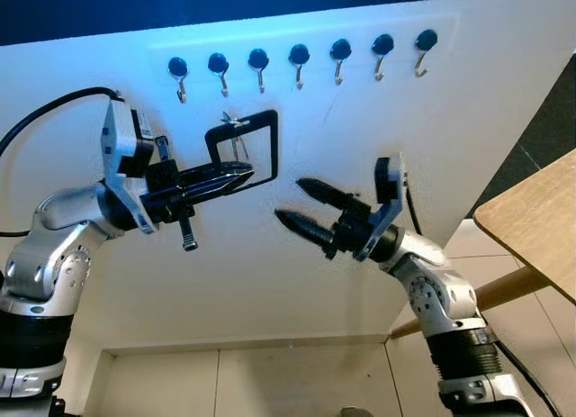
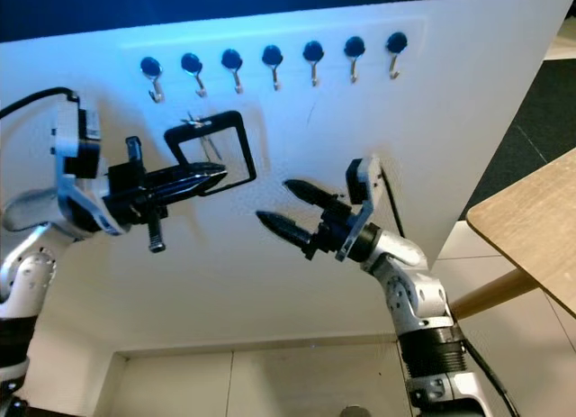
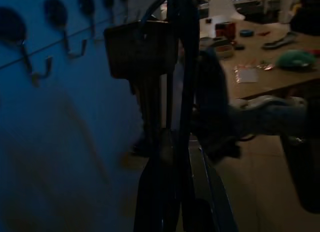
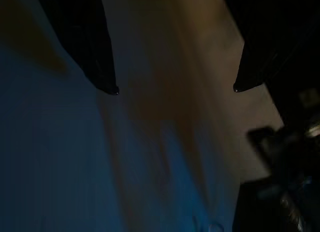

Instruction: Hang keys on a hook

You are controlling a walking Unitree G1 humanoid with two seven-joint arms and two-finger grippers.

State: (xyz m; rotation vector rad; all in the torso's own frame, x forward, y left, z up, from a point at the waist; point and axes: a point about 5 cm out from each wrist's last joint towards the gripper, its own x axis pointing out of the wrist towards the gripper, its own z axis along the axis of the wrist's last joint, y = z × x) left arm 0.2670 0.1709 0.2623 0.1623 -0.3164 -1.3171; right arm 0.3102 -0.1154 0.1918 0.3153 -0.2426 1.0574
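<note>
Facing wall: a white board spans the head views, tilted in frame.
Table: a wooden top juts in at the robot's right, well apart from the work.
Hooks: a row of seven dark-knobbed hooks runs along the board's upper part, all bare.
Left gripper: the left gripper is raised below the hook row, fingers pinched together on the left side of the key loop.
Right gripper: the right gripper hovers near the loop, a little lower, fingers spread wide and holding nothing.
Keys: the black rectangular loop stands up from the left fingers, its top corner carrying small silver keys, just under the second and third hooks but not on either.
Handling: the loop looks stiff and light, so it likely keeps its shape; the keys probably dangle and swing. Holding the left side leaves the top bar free to catch a hook.
Hard to tell: both wrist views are dark; the number of keys and how they fasten cannot be made out.
</note>
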